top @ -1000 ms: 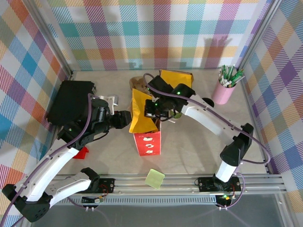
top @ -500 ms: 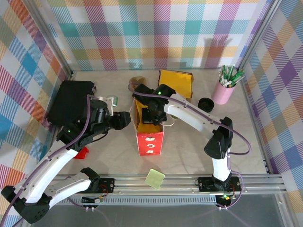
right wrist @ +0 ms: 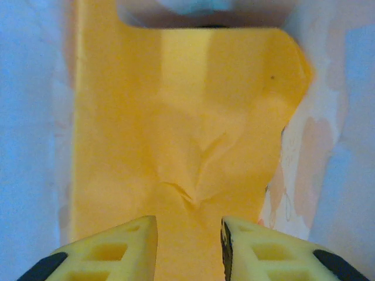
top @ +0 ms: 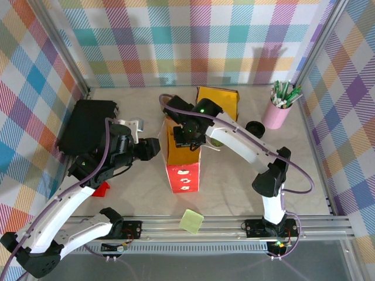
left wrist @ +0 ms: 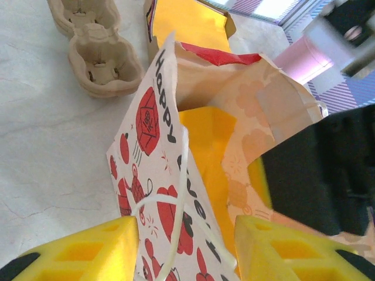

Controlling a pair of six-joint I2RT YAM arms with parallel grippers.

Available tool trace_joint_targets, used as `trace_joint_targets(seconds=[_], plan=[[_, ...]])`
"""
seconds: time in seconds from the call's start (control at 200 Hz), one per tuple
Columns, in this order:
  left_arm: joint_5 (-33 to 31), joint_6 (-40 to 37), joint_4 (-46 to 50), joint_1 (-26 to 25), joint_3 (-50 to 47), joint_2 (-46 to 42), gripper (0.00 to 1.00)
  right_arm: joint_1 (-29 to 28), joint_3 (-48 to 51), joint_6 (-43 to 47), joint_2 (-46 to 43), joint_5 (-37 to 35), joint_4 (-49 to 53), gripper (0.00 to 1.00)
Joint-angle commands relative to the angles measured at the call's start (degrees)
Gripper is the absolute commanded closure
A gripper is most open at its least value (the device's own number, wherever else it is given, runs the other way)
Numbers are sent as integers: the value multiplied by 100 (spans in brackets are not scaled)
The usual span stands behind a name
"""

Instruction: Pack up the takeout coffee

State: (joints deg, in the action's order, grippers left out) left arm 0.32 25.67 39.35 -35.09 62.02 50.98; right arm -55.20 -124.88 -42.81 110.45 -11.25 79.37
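Right gripper (right wrist: 188, 234) shifted back over paper bag (top: 183, 175) mouth, fingers (right wrist: 111, 252) parted, empty, coffee cup (top: 215, 139) just beside them outside bag, left gripper (left wrist: 181, 246) spread.

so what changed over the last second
The right tool opened at the mouth of the paper bag while its arm's elbow folded in toward the left. The tool is open, with the yellow envelope in the bag ahead of it. The left tool, open at the bag's left edge, the bag itself, the pink cup of pens and the black lid stayed put.
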Motion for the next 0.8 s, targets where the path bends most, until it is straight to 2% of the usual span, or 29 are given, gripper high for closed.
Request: trace_joint_targets(seconds=[0.0, 0.26, 0.35, 0.615, 0.795], plan=[[-119, -141, 200, 48, 64, -92, 53, -52, -449, 137, -165, -214, 324, 63], [-262, -178, 213, 46, 190, -94, 53, -52, -608, 599, -509, 159, -281, 60], [-402, -194, 204, 46, 298, -88, 52, -51, -617, 827, -747, 82, -493, 60], [-983, -411, 231, 46, 768, -77, 47, -42, -561, 1644, -1606, -608, -995, 48], [-1617, -662, 253, 46, 1025, -106, 41, 47, 180, 2317, -2476, -1238, -1618, 36]])
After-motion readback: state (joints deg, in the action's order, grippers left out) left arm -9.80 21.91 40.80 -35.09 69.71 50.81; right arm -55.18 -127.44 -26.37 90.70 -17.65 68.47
